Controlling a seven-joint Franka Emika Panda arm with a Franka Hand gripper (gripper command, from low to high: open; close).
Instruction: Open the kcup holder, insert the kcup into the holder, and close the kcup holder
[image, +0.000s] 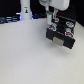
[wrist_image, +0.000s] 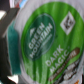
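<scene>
White column (image: 25, 11): my arm's base, standing at the back edge of the tabletop (image: 25, 55), left of centre, well clear of the work.
Kcup (wrist_image: 46, 40): one, its green lid filling the wrist view, so the tool (image: 49, 19) is clamping it, held over the slots for dropping in, I'd judge.
Kcup holder (image: 61, 34): one black box at the right, sitting under the arm, drawer looking pulled out toward the near side.

My fingers (image: 50, 21) are too small and blurred to judge above the kcup holder (image: 61, 33), and in the wrist view the kcup (wrist_image: 44, 40) overruns the picture's edges, its print smeared.
</scene>
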